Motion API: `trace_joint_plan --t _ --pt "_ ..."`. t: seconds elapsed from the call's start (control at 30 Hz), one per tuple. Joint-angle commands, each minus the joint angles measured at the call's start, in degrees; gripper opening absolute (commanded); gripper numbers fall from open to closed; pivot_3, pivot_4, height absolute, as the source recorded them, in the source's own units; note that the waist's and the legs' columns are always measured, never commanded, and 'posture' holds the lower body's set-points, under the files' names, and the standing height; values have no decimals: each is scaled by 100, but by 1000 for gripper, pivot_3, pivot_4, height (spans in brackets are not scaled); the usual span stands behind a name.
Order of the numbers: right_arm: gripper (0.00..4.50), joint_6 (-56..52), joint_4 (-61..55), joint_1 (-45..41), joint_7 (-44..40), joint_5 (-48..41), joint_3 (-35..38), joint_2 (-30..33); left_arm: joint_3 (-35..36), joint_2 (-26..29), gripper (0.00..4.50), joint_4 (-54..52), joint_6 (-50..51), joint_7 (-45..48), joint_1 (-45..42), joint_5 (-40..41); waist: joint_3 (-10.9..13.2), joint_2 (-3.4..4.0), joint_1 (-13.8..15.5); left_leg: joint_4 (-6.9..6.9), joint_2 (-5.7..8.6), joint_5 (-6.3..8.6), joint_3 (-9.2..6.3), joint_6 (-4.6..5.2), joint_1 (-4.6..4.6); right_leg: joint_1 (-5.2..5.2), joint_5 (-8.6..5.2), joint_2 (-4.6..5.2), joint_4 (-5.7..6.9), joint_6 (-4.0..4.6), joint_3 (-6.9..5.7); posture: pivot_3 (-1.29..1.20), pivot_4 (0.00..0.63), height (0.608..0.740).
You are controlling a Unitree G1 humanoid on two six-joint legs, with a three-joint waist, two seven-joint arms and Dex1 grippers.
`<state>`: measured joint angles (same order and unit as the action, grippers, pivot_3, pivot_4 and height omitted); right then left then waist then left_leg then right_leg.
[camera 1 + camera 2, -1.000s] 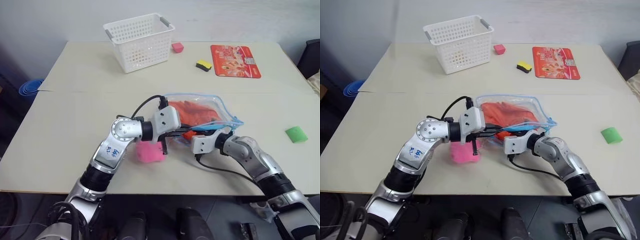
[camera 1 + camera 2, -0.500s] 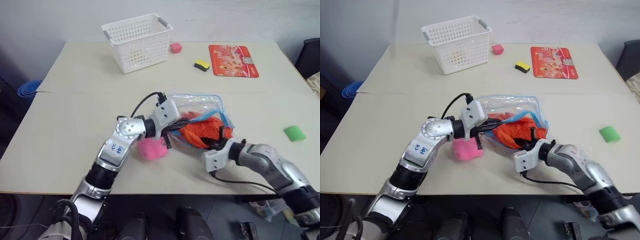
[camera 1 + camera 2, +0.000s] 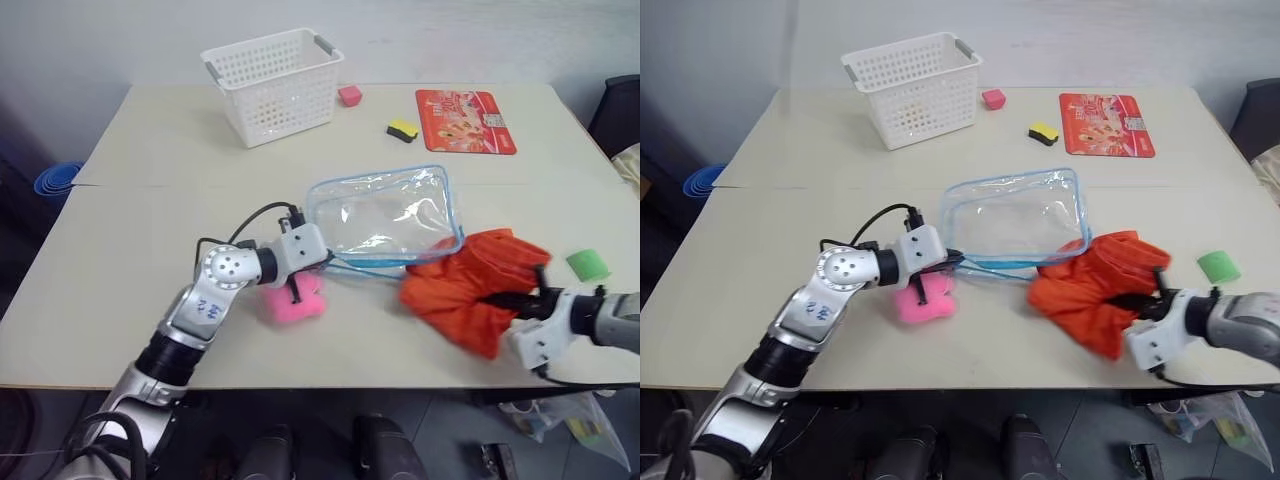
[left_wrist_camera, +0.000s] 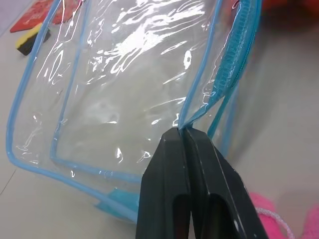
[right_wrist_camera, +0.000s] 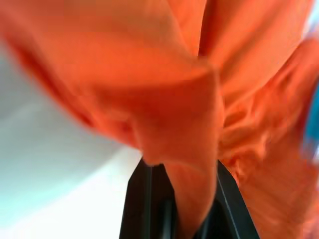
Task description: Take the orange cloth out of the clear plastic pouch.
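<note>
The clear plastic pouch (image 3: 385,212) lies flat on the table's middle, see-through with light blue edging and nothing inside. My left gripper (image 3: 325,262) is shut on the blue edge at its near left corner; the left wrist view has the black fingers (image 4: 169,164) pinching that edging, with the pouch (image 4: 124,84) spread beyond. The orange cloth (image 3: 468,290) hangs crumpled to the right of the pouch, its left end still at the pouch's near right corner. My right gripper (image 3: 522,300) is shut on the cloth's right side. In the right wrist view the cloth (image 5: 199,84) drapes over that gripper (image 5: 182,204).
A pink sponge (image 3: 293,298) lies under my left wrist. A white lattice basket (image 3: 270,95) stands at the back left, with a small pink block (image 3: 349,95), a yellow-and-black sponge (image 3: 402,129) and a red packet (image 3: 465,107) to its right. A green piece (image 3: 588,263) lies at the right edge.
My right gripper has pulled the orange cloth out of the pouch and swung to the right with it. The left gripper drew the pouch's edge leftward, and the pouch flattened.
</note>
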<state>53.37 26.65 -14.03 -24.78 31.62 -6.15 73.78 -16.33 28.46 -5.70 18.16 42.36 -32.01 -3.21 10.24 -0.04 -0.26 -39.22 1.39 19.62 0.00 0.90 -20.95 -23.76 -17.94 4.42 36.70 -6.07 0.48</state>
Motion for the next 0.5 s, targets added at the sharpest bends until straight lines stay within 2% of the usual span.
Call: trace_joint_plan --t 0.03,0.13,0.2,0.27,0.3,0.47,0.5 --pt "62 54 938 -307 506 318 105 307 197 336 0 -478 24 265 198 94 0 0 -2 0 -1 0 0 0 0 0 0 0 -2 1 0 0 150 740" --pt "62 40 1231 -428 515 117 62 164 186 543 0 -821 34 535 414 242 0 0 -11 3 -6 0 -2 0 0 2 -1 -2 -7 2 -2 0 150 740" --pt "62 -265 1199 -411 196 -599 183 -222 144 635 0 -1040 108 638 538 243 0 -6 -32 4 -5 0 0 0 0 1 -1 -2 -7 2 0 0 150 740" --pt "62 -1098 602 -222 -297 -1772 396 -845 125 619 0 -1334 232 790 649 433 2 -12 -71 5 -11 0 0 0 5 10 -1 -7 -12 2 0 0 150 740" --pt "62 -1391 336 -138 -459 -2067 450 -1038 122 573 0 -1418 303 825 654 509 3 -14 -95 5 -14 0 -1 0 9 15 -1 -8 -13 2 -1 0 150 740" --pt "62 -2734 -713 64 -686 -2248 469 -1753 44 430 0 -1444 388 915 567 638 -2 -6 -107 4 -9 0 -3 0 16 16 -1 -2 7 1 -1 0 150 740" --pt "316 -2924 -787 72 -692 -2243 494 -1802 49 430 226 -1416 409 937 549 653 -1 -6 -110 4 -9 1 -3 1 17 17 -1 -2 7 1 -1 0 150 740"
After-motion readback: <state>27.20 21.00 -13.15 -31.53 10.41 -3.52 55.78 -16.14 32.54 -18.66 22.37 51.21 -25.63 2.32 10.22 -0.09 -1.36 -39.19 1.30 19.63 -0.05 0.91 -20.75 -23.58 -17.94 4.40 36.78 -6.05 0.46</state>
